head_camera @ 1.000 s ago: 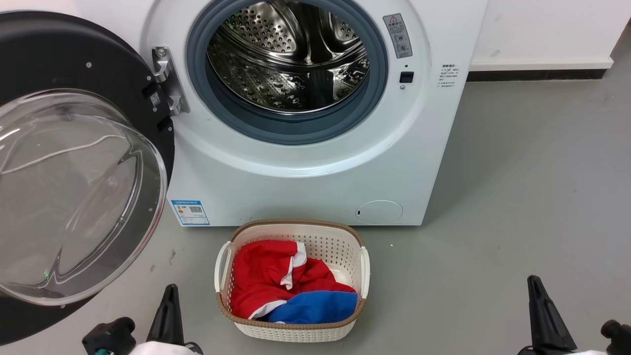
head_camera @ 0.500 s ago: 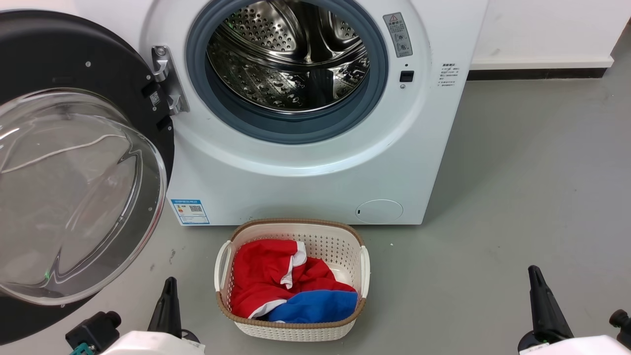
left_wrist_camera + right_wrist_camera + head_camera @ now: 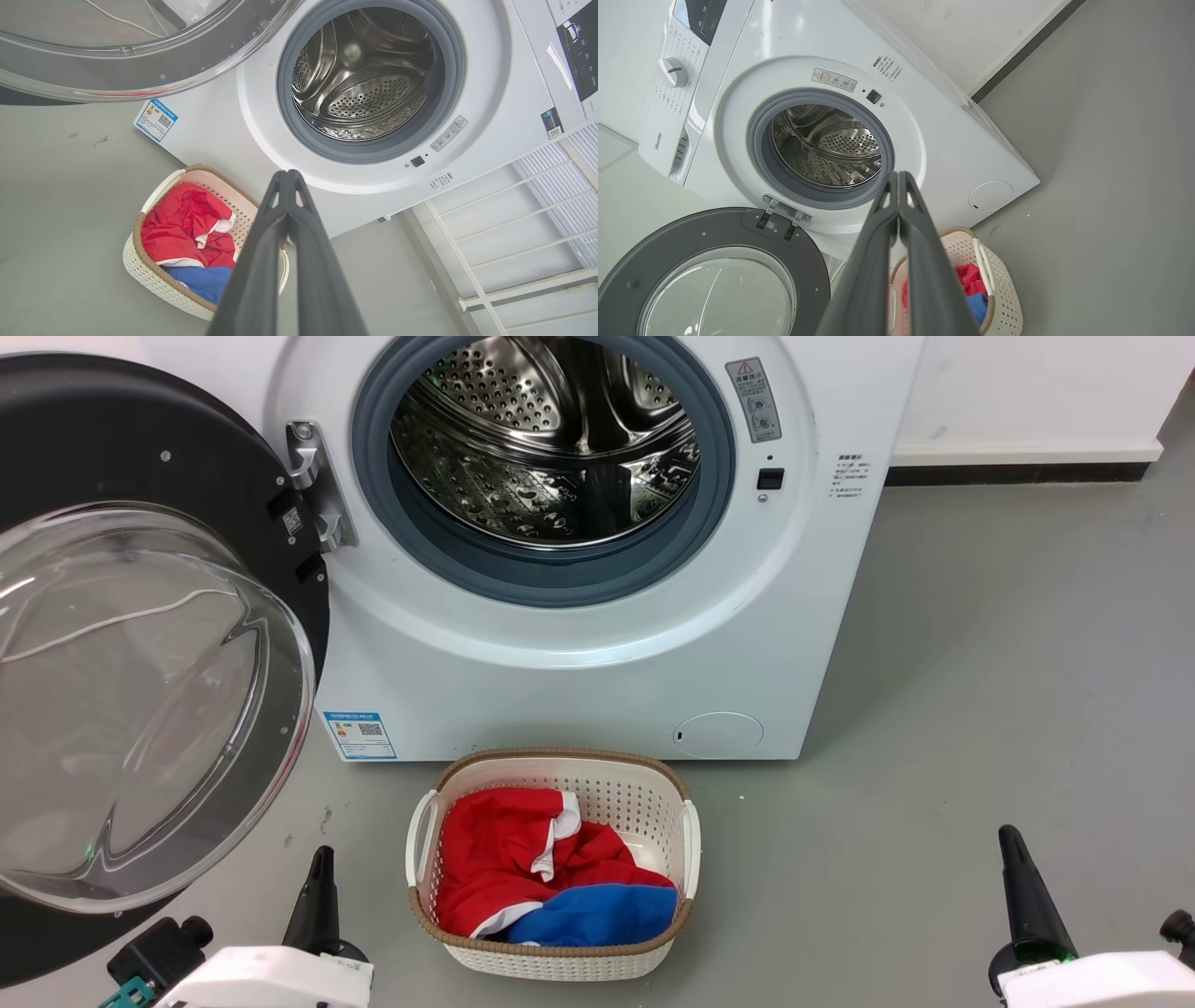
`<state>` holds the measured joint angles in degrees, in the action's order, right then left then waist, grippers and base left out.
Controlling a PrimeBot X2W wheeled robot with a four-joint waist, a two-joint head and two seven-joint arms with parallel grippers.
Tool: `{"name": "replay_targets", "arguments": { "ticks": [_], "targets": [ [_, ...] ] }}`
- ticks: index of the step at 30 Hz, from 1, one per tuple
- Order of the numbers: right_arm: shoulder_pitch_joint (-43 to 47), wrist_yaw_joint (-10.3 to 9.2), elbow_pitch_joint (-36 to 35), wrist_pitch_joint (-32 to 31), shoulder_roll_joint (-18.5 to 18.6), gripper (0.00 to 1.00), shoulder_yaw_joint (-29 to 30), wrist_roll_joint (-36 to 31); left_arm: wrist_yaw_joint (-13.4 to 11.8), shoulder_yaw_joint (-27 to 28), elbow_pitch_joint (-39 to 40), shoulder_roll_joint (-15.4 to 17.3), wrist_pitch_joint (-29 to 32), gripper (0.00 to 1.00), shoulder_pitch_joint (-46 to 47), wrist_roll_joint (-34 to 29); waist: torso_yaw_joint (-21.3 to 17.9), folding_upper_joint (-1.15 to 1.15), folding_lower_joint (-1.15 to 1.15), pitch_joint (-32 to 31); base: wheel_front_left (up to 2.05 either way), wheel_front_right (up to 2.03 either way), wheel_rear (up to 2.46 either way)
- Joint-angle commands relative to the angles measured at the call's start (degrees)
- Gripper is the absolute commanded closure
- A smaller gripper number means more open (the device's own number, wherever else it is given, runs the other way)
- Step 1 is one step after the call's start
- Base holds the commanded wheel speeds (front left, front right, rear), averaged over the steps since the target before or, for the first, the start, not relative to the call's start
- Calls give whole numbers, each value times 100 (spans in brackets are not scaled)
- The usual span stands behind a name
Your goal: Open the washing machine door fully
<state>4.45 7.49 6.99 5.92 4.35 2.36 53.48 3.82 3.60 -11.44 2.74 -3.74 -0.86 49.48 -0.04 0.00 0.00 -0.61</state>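
The white washing machine (image 3: 579, 663) (image 3: 490, 70) (image 3: 952, 140) stands ahead with its steel drum mouth (image 3: 546, 439) uncovered. Its round black washing machine door (image 3: 140, 700) (image 3: 714, 275) (image 3: 131, 60), with a bulging clear glass bowl, is swung wide out to the left on its hinge (image 3: 313, 485). My left gripper (image 3: 322, 859) (image 3: 288, 175) sits low at the lower left, shut on nothing, between door and basket. Low at the lower right is my right gripper (image 3: 1010, 840) (image 3: 898, 176), shut and empty too. Neither touches the door.
A white laundry basket (image 3: 686, 831) (image 3: 154, 280) (image 3: 1004, 303) holding red, white and blue clothes stands on the grey floor just before the machine. A white wall and dark skirting (image 3: 1018, 476) run at the back right. A white rack (image 3: 514, 224) stands right of the machine.
Both arms have come slightly further up into the head view, more white forearm showing. Door, machine and basket keep their places.
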Motion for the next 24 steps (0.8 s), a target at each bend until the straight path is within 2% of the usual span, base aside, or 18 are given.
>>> {"name": "replay_targets", "arguments": {
  "ticks": [1, 24],
  "targets": [
    [-178, 1, -28, -37, 52, 100, 8, 175, 35, 25, 42, 13, 31, 100, 145, 179, 0, 0, 0, 1, 0, 0, 0],
    [-521, 1, 240, -402, 59, 100, 57, 1647, 168, 131, -70, 16, 408, 100, 378, 1709, 1, 0, 0, 25, 0, 0, 0]
  ]
}}
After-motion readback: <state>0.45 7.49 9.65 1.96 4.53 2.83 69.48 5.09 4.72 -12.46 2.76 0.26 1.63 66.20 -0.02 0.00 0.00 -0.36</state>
